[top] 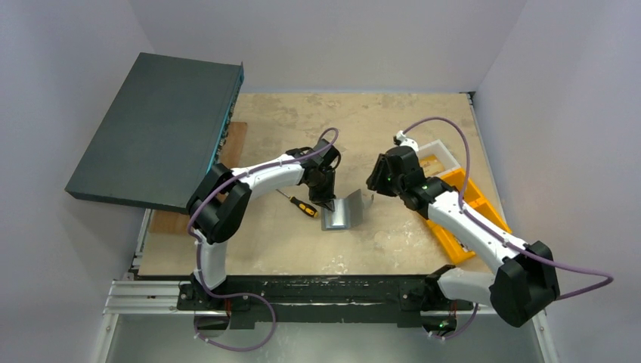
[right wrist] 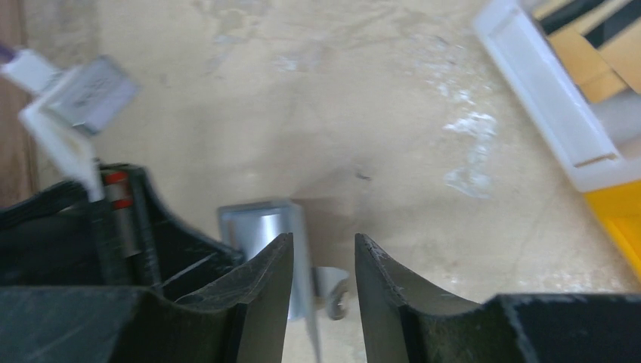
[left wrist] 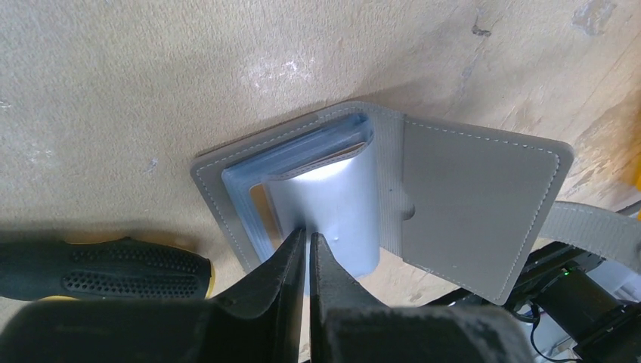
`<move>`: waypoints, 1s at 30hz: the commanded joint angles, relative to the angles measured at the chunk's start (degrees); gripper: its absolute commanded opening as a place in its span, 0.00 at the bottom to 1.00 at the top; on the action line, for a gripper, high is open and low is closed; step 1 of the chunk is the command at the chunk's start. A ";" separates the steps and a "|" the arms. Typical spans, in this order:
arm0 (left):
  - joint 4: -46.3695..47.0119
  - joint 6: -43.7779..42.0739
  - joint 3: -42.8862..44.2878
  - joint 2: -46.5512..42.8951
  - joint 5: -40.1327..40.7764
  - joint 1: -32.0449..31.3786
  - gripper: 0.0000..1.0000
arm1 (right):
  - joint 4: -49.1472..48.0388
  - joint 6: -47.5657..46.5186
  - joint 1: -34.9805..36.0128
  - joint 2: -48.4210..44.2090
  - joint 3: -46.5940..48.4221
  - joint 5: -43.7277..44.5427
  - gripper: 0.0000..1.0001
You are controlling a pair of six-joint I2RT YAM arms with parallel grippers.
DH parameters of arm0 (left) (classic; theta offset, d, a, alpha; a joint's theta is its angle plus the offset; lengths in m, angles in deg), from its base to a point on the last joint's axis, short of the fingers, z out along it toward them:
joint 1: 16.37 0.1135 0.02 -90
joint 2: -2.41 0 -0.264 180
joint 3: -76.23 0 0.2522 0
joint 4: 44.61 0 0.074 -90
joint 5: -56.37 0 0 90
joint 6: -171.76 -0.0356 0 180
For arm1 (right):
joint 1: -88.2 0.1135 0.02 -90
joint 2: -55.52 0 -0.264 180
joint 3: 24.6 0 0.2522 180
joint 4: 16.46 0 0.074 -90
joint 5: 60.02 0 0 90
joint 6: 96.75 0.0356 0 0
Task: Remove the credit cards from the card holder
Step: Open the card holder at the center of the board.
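Grey open card holder [left wrist: 469,204] between left claw's [left wrist: 308,237] tips

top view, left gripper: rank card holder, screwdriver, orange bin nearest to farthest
1. card holder, at the left gripper fingertips, just to its right
2. screwdriver, close on its left
3. orange bin, far off to the right

Open card holder [top: 342,213] on the table [top: 393,128], 1 half flat and 1 half raised.
It is a small grey bifold with stitched edges, lying near the middle of the table. Its 2 halves are spread apart. The left half rests flat and shows pale blue-grey pockets. The right half stands tilted up, plain grey, with a small tab at its outer edge. A pale blue-grey inner leaf arches up out of the flat half, pinched between the closed fingers of the left gripper [left wrist: 308,236]. Whether a card sits in the pockets cannot be told.
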 commanded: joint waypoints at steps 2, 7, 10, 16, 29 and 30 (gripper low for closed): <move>0.02 -0.31 2.19 -3.05 0.92 -0.06 0.05 | 2.25 -0.24 8.91 0.64 7.45 1.86 0.38; -2.22 -0.77 0.63 -6.83 4.36 2.49 0.06 | -1.31 0.57 11.51 5.04 7.46 -1.27 0.40; -2.28 -0.68 -2.24 -10.06 5.78 4.74 0.07 | -2.64 -0.40 12.51 8.52 7.82 -2.34 0.42; -2.95 -0.70 -4.32 -13.01 5.77 6.06 0.07 | -2.37 -2.38 14.22 16.45 10.29 -0.96 0.49; 0.11 0.48 -8.00 -14.33 1.20 6.10 0.07 | -3.50 -3.45 15.08 24.33 9.28 0.29 0.70; 0.17 0.48 -8.05 -14.18 1.00 6.07 0.07 | -3.75 -3.45 15.15 24.50 9.04 0.24 0.71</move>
